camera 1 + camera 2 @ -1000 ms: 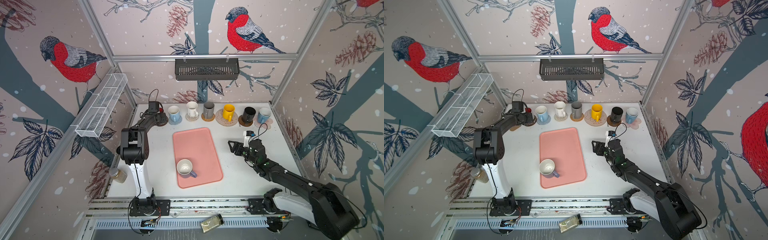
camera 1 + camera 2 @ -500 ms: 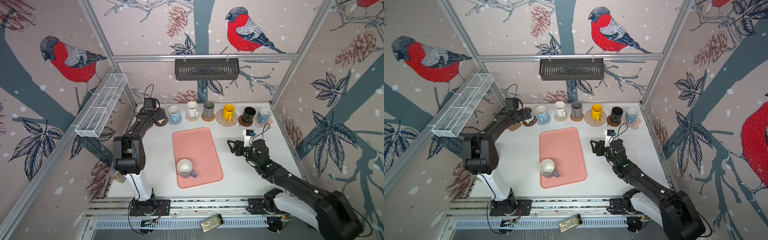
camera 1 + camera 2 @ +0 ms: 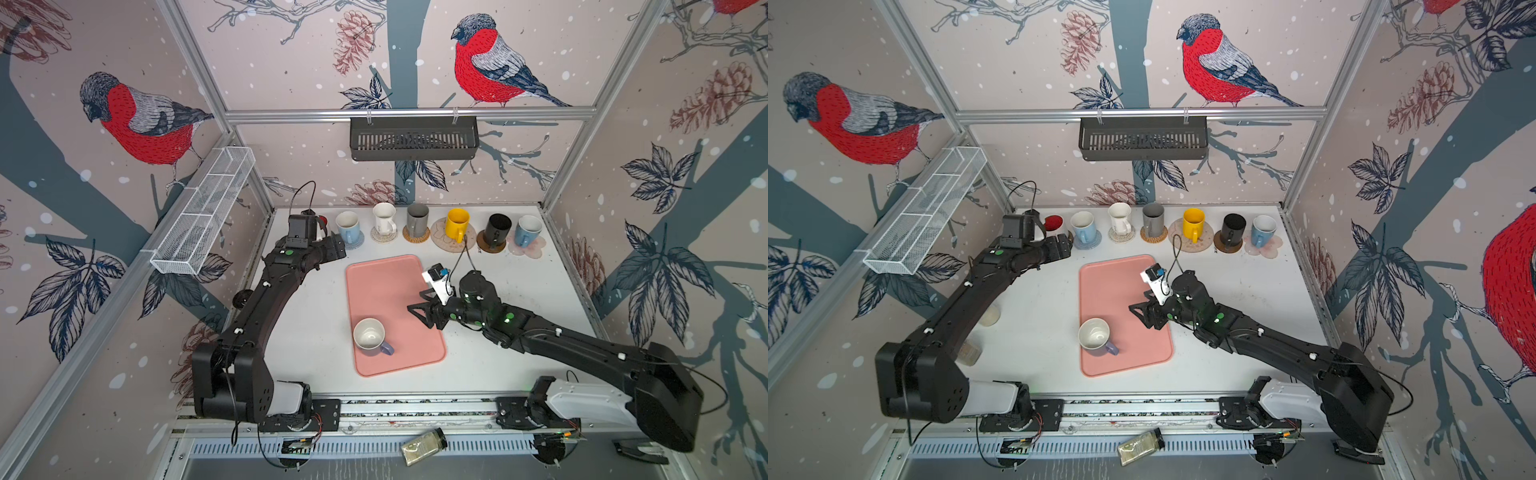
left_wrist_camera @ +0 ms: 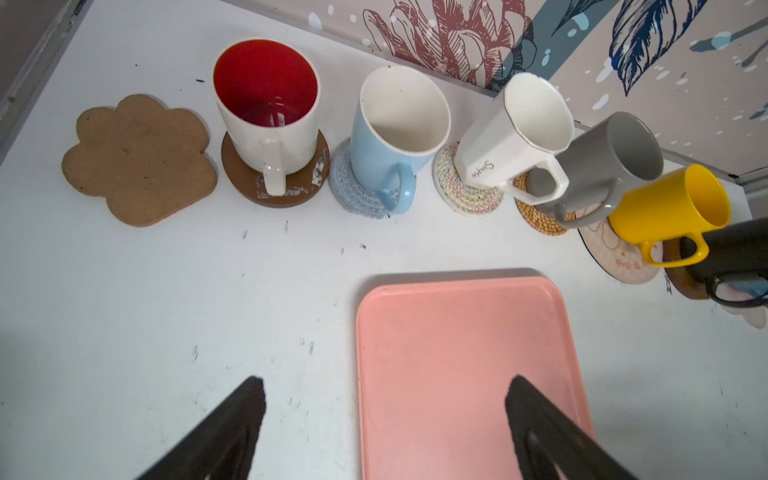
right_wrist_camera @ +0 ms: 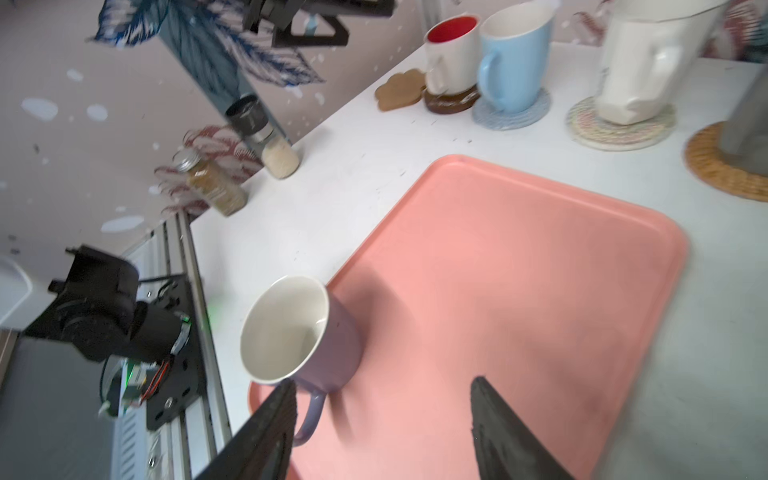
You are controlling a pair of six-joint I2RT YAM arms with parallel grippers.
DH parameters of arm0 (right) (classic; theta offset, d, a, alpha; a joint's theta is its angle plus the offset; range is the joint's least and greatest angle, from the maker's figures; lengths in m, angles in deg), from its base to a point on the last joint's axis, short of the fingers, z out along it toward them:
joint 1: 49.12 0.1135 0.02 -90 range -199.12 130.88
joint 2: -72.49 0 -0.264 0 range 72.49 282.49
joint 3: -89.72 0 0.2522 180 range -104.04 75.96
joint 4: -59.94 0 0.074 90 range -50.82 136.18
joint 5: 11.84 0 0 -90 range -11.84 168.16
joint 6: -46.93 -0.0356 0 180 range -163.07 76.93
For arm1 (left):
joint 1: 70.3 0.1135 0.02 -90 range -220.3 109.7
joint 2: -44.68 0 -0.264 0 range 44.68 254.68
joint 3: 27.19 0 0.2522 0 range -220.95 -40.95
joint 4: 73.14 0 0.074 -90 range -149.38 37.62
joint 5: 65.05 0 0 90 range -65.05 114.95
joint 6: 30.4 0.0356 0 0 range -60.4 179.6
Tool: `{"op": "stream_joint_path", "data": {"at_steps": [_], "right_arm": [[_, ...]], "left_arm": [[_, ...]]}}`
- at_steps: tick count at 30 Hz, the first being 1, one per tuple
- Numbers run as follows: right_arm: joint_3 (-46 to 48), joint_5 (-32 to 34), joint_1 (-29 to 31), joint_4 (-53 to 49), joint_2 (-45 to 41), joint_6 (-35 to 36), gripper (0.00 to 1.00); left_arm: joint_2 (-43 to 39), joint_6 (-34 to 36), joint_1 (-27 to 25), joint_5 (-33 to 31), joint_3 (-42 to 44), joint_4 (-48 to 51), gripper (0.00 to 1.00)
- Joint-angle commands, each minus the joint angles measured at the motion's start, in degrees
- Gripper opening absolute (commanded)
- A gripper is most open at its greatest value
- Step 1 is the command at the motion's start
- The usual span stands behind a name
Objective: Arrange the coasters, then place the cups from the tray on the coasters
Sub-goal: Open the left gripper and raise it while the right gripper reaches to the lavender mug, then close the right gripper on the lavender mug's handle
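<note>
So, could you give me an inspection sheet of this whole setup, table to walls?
Surface: white table, lightly scuffed.
Job's things: lavender cup alone on the pink tray; red-lined white cup, light blue cup, white cup, grey cup, yellow cup, black cup and blue cup each on a coaster along the back; paw coaster empty.
Clutter: two spice jars at the left table edge; third jar lying beyond the front rail.
Grippers: left gripper open, empty, near the back row; right gripper open, empty, over the tray by the lavender cup.
Cables: left cable and right cable loop above the wrists.
Surroundings: bird-print walls; dark basket on the back rail; wire basket on the left wall.
</note>
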Motion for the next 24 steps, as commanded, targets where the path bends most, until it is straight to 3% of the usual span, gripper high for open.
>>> {"op": "stream_joint_path", "data": {"at_steps": [1, 6, 14, 24], "right_arm": [[-1.1, -0.4, 3.2, -3.9, 1.7, 4.2, 0.66], [-1.8, 1.5, 7.4, -3.3, 7.4, 5.4, 0.64], [-4.6, 5.4, 12.1, -0.3, 16.0, 4.6, 0.62], [-10.7, 6.5, 15.4, -2.7, 24.7, 5.4, 0.52]], "left_arm": [[-4.5, -0.7, -0.2, 3.4, 3.2, -1.1, 0.88], [-9.4, -1.0, -0.1, 4.7, 6.2, -0.2, 0.87], [-16.6, -3.4, -0.1, 7.3, 17.9, -4.6, 0.86], [-20.3, -2.7, 0.0, 7.2, 21.0, -6.4, 0.86]]}}
